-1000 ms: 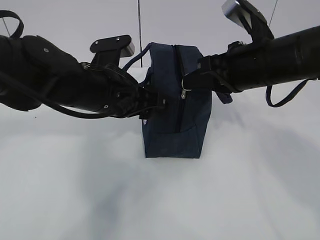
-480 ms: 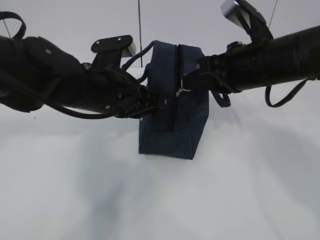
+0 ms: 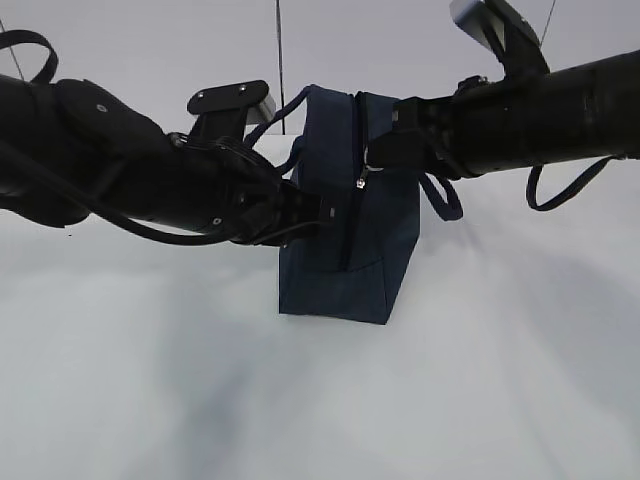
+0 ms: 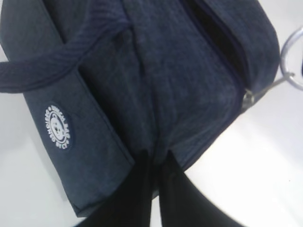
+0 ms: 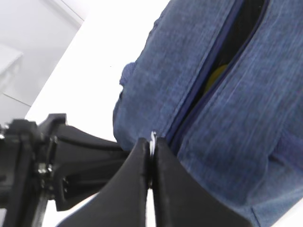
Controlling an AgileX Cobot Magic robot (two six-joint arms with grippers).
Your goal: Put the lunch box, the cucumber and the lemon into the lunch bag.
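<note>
The navy lunch bag (image 3: 350,250) stands tilted on the white table. My left gripper (image 3: 318,208) is shut on a fold of the bag's fabric (image 4: 156,118) beside its white round logo (image 4: 57,127). My right gripper (image 3: 375,158) is shut on the silver zipper ring pull (image 5: 152,138); the ring also shows in the left wrist view (image 4: 292,59). The zipper is partly open. Through the gap in the right wrist view a bit of the yellow lemon (image 5: 215,76) shows inside. The lunch box and the cucumber are hidden.
A loop handle (image 3: 440,200) hangs on the bag's right side and another (image 3: 280,115) arches at its left. Both black arms (image 3: 120,170) reach over the white table (image 3: 320,400) from either side.
The bag has tipped slightly and shifted left while the right gripper stayed shut and almost still on the zipper pull. The left gripper has just closed on the bag.
</note>
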